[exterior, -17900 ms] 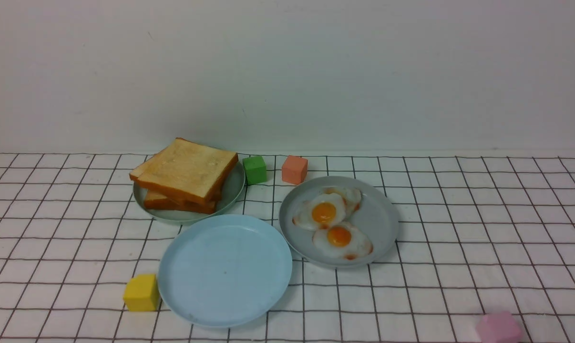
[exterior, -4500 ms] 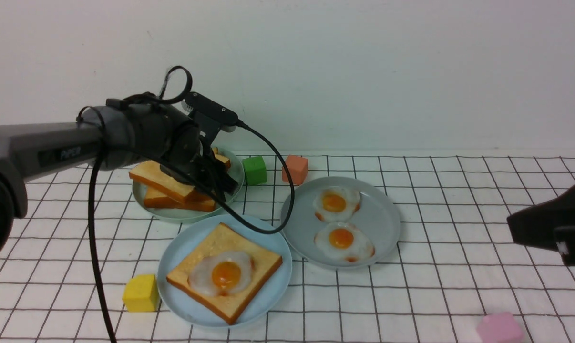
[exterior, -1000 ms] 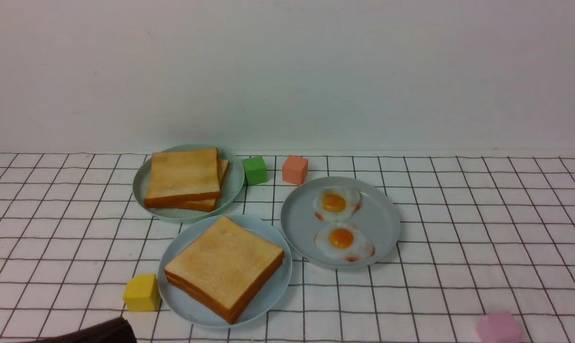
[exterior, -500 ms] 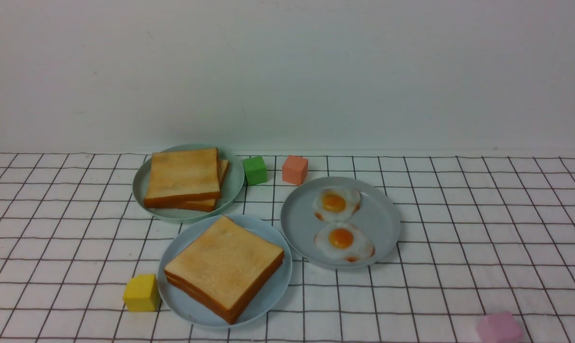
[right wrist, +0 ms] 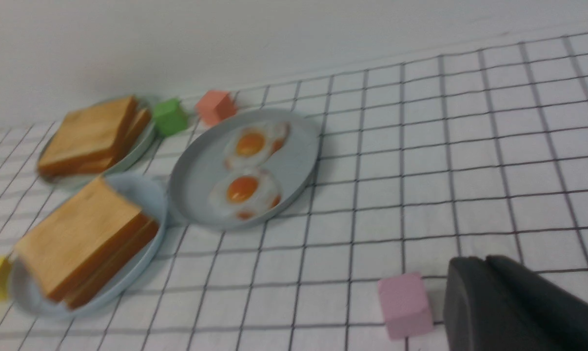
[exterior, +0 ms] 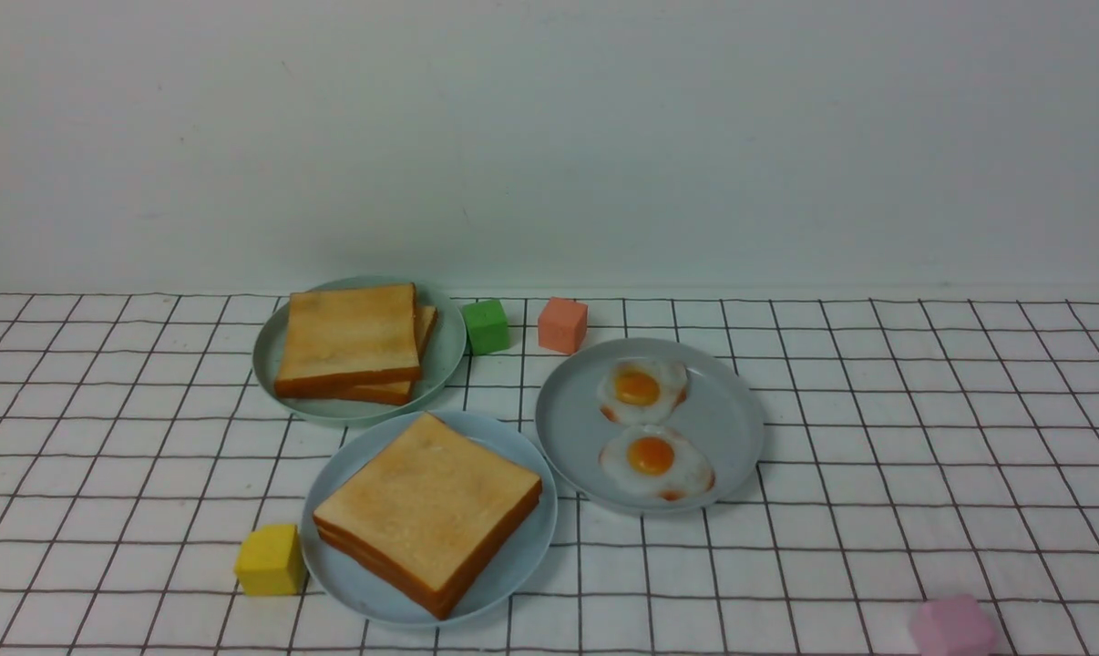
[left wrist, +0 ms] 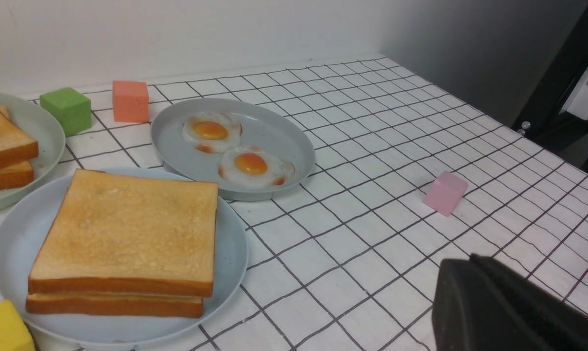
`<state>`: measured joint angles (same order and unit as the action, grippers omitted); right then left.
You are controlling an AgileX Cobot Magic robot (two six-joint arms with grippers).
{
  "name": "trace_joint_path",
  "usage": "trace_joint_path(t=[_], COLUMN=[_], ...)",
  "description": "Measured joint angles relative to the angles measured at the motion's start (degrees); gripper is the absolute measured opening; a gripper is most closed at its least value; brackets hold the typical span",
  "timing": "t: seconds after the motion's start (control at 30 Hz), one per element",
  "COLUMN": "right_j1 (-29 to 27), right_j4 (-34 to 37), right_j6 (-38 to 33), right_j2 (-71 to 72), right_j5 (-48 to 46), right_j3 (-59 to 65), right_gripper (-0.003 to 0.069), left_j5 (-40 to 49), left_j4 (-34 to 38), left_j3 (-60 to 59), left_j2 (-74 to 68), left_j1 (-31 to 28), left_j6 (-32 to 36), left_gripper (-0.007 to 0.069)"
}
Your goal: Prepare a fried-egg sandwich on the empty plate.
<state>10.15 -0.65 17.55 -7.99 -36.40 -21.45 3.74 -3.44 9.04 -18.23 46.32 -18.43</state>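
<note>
On round matt plate (exterior: 349, 583): thick square fried-egg sandwich (exterior: 428, 510), seemingly foam.

Fried-egg sandwich (exterior: 428, 510) lies on blue plate (exterior: 522, 556), egg apparently hidden.

The plate (exterior: 522, 556) looks like smooth, matt plastic with a faint sheen. The sandwich (exterior: 428, 508) has a grainy, spongy golden face and smoother crusts. The eggs (exterior: 654, 460) are glossy, like rubber. My tabletop (exterior: 878, 437) wears a matt, slightly wrinkled cloth. My left end effector (left wrist: 503, 307) shows dull black plastic.
</note>
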Motion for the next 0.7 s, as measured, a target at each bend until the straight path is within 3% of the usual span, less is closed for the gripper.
trace_joint_path(t=[0.17,0.3,0.7], right_j1=[-8.0,-8.4,-8.4], right_j4=[0.6,0.6,-1.5], right_j6=[-2.0,-3.8,-4.2], right_j2=[6.1,8.5,8.5], right_j5=[11.2,14.0,14.0], right_j3=[14.9,22.4,22.4], right_gripper=[-0.0011,-0.0012,-0.0010], left_j5=[0.0,0.0,0.3], left_j4=[0.0,0.0,0.0], left_j3=[0.0,0.0,0.0], left_j2=[0.0,0.0,-0.1], left_j1=[0.0,0.0,0.0], left_j6=[0.0,0.0,0.0], left_gripper=[-0.0013,-0.0010,-0.0002])
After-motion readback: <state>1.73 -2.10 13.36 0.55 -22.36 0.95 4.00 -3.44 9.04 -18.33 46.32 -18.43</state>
